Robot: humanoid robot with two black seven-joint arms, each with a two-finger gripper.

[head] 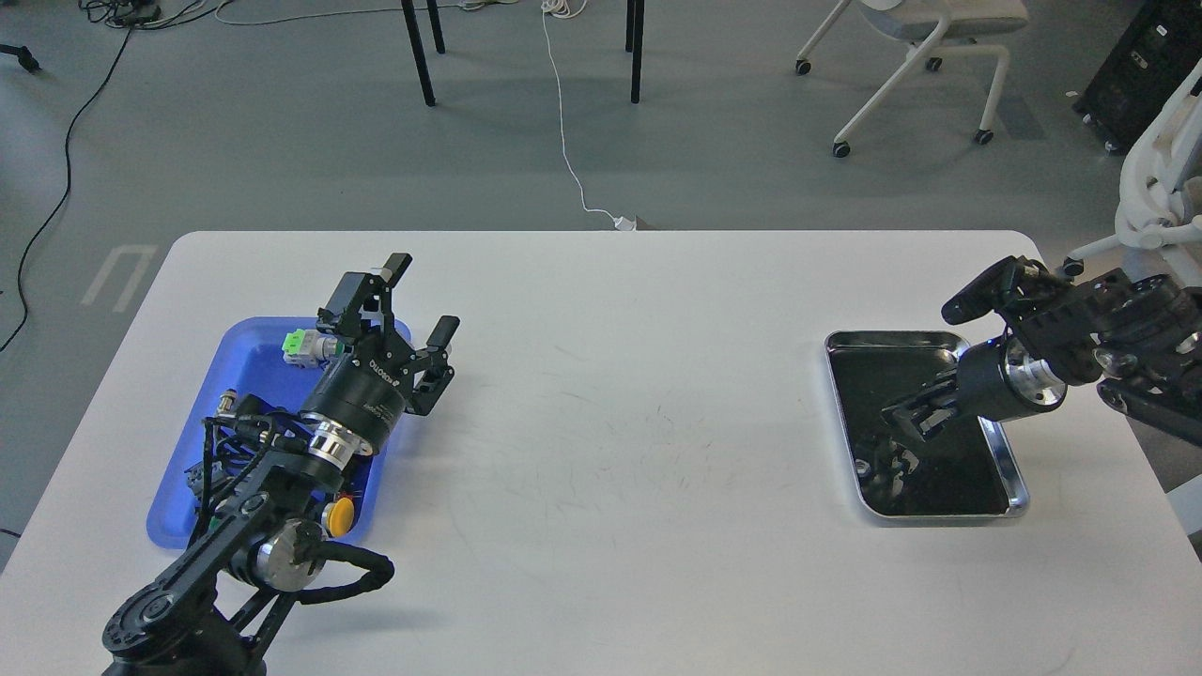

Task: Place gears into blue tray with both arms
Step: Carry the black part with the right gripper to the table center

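Observation:
The blue tray [246, 368] lies at the table's left, partly covered by my left arm. My left gripper [420, 300] hangs open over the tray's far right corner, with nothing between its fingers. My right gripper [903, 420] is raised over the middle of the silver tray [892, 336], pointing left. It is dark against the black lining, so I cannot separate its fingers or see anything held. No gears can be made out. A small glint [862, 467] shows on the lining near the tray's left rim.
In the blue tray sit a green-capped push-button [299, 347], a yellow-capped one [338, 516] and a small metal part [223, 404]. The white table [639, 422] spreads between the two trays. Chairs and cables are on the floor beyond the far edge.

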